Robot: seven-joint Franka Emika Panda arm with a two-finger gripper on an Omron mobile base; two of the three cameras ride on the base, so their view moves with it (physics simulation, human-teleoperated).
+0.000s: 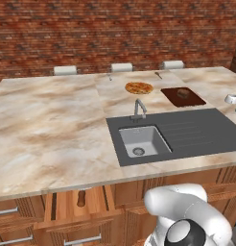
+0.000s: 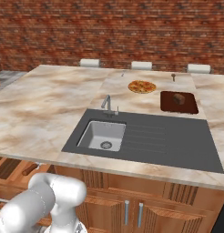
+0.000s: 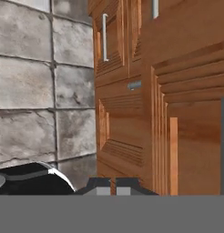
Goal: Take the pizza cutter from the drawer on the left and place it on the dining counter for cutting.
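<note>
The hand (image 3: 113,185) has its tips pressed together, holding nothing, by brown cabinet doors (image 3: 177,104), while the left base view shows the pizza cutter (image 1: 81,197) lying in the open drawer (image 1: 93,204) under the desk (image 1: 48,129).

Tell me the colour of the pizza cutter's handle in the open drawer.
Reddish-brown wood; the pizza cutter shows best in the left base view, lying in the drawer.
</note>
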